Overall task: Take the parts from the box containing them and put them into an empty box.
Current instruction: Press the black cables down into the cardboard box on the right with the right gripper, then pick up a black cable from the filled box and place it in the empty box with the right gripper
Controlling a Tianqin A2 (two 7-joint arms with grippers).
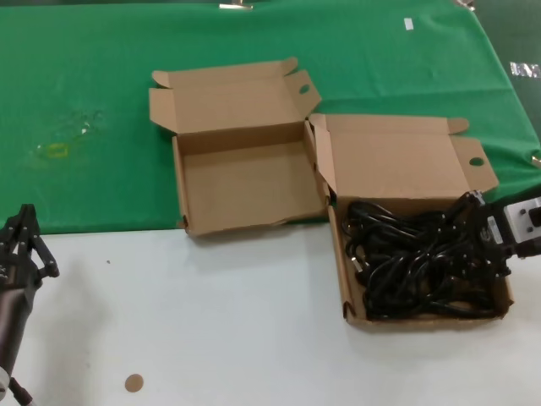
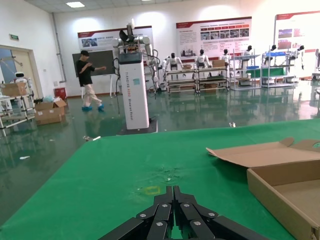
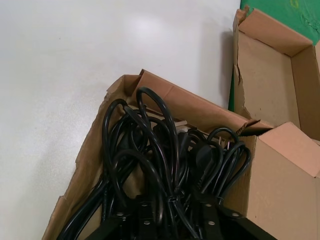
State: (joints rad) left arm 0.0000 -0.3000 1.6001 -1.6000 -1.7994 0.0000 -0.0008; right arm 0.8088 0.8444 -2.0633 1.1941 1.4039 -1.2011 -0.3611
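Head view, right edge: the right gripper [image 1: 483,241], black fingers with a white wrist block, down among the power cords [image 1: 414,258]. Cords black, rubbery and tangled in loops, filling the cord box [image 1: 427,320] at lower right. Brown corrugated cardboard, straight front wall, lid folded back with one round hole. Just beside it, upper centre, the empty box [image 1: 245,182]: same cardboard, holed lid, low ragged front edge, bare floor. Beneath the empty box, green cloth [image 1: 101,85] with a faint yellowish mark [image 1: 57,150] at left. Below the cloth, white tabletop [image 1: 211,321] bearing a small round brown disc [image 1: 133,383]. Far lower left, well apart from both boxes, the parked left gripper [image 1: 25,245].

Left wrist view, bottom centre: left gripper [image 2: 173,192], black linkage fingers clenched tip to tip on nothing, above the green cloth. At right, a corner and flap of the empty box [image 2: 280,185]. Beyond, a glossy hall floor, a person [image 2: 87,80], a white pillar [image 2: 134,90] with vertical lettering, and wall posters, none of it readable.

Right wrist view, bottom edge: right gripper [image 3: 170,220] with fingers [image 3: 132,222] partly closed, still closing, cord loops lying between them. Cords [image 3: 160,150] with chunky moulded plugs, heaped against the creased wall of the cord box [image 3: 165,92]. Upper right, the empty box [image 3: 270,75]; upper left, white tabletop.
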